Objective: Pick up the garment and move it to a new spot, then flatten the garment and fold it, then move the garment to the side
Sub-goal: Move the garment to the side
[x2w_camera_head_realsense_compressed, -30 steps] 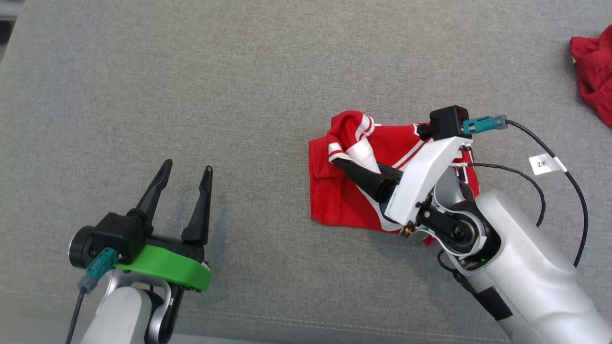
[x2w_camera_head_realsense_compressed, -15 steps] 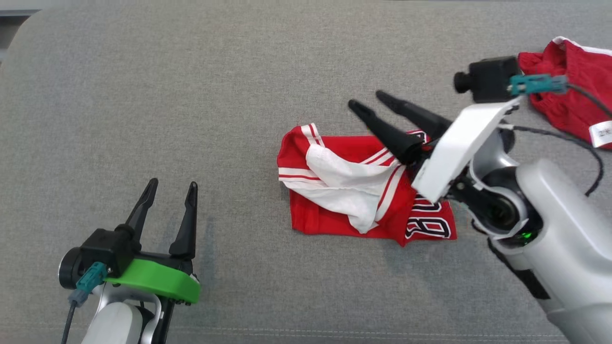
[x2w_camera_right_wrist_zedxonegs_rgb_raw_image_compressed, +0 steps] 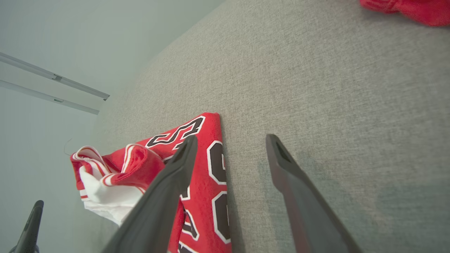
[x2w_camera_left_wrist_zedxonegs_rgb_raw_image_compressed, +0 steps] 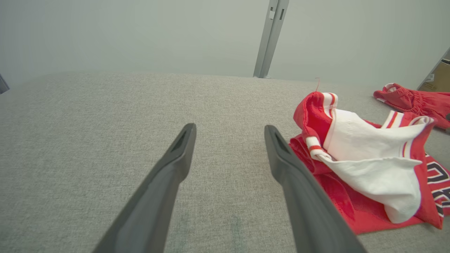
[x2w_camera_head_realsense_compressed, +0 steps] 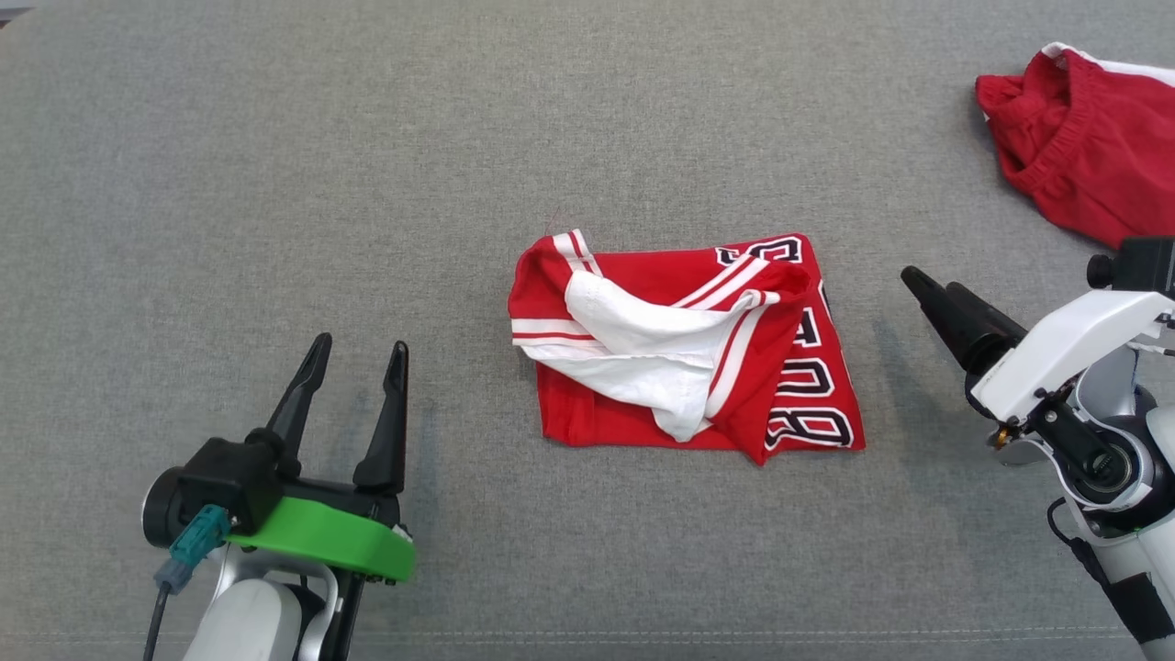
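**Flatten step: both grippers empty, garment [x2w_camera_head_realsense_compressed: 684, 353] bunched mid-surface**

We judge the flatten is the step in hand. The garment lies near the middle of the grey surface [x2w_camera_head_realsense_compressed: 275, 184]. It's roughly rectangular, but a flap is turned over so the white inside [x2w_camera_head_realsense_compressed: 643, 353] faces up. Black lettering [x2w_camera_head_realsense_compressed: 808, 376] runs along its right side.

How we'd do it well:
- Go for the turned flap first, not the whole bundle. Pinch just 1 layer at the striped corner [x2w_camera_head_realsense_compressed: 562, 259] & peel it back the way it folded.
- Use the 2 grippers at opposite ends, so 1 anchors while the other pulls. Otherwise the cloth prob. just slides on the surface.
- Come in low w/ fingers nearly flat. The fabric looks thin & limp, so a steep approach could grab 2 layers.
- Keep clear of the 2nd red garment [x2w_camera_head_realsense_compressed: 1074, 138] at the far right.

Tool state:
- The left gripper [x2w_camera_head_realsense_compressed: 360, 347] has its fingers spread wide w/ nothing btwn them. It's over bare surface, well to the left of the garment & not touching it.
- The right gripper [x2w_camera_head_realsense_compressed: 929, 283] is also spread wide & empty. In the head view it sits near the garment's right edge w/ a clear gap.
- In the right wrist view 1 finger overlaps the lettered edge, but that looks like line of sight, not contact.
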You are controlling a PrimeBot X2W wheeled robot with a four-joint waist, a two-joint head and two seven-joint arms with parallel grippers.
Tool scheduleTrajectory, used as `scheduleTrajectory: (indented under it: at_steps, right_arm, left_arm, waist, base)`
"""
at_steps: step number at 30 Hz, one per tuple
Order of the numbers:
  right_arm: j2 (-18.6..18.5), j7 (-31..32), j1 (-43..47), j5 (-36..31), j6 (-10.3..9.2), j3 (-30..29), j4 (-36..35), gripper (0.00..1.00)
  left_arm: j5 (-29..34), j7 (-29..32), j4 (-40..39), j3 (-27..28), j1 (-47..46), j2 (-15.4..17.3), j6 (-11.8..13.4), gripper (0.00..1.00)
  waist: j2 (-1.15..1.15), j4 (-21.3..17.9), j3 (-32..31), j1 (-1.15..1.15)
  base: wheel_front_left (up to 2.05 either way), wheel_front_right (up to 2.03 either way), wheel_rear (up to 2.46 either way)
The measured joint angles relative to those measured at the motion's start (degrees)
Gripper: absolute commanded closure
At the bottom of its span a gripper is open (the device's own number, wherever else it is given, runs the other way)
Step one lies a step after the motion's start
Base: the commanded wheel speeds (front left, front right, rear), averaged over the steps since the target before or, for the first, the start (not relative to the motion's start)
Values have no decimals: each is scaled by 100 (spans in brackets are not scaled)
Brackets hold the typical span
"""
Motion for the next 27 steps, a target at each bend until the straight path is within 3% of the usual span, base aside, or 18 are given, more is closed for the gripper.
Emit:
scheduleTrajectory:
  at_steps: [7,13,23,24,25,26,27]
  right_arm:
    - [-14,376,2,327,302,225,205,0]
    - [-231,646,-29,302,354,339,441,0]
    - [-156,776,-333,324,413,353,661,0]
    - [-153,791,-370,323,419,360,686,23]
    - [-145,790,-402,323,419,360,717,82]
    - [-125,789,-440,331,424,354,757,100]
    - [-94,793,-460,378,458,348,798,100]
  left_arm:
    - [8,0,33,-145,-65,-151,-101,0]
    - [10,0,115,-147,-186,-182,-104,0]
    - [10,0,148,-122,-252,-305,-126,0]
    - [10,0,149,-112,-252,-307,-126,0]
    - [10,0,149,-105,-253,-309,-126,0]
    - [10,0,154,-100,-254,-312,-130,0]
    - [16,0,162,-88,-254,-319,-138,0]
  waist:
    - [0,122,184,0]
    - [0,323,231,0]
    - [0,694,274,0]
    - [0,732,279,0]
    - [0,769,286,0]
    - [0,803,292,0]
    - [0,836,296,0]
  base:
    - [0,0,0]
    - [0,0,0]
    - [0,0,0]
    - [0,0,0]
    - [0,0,0]
    - [0,0,0]
    - [0,0,0]
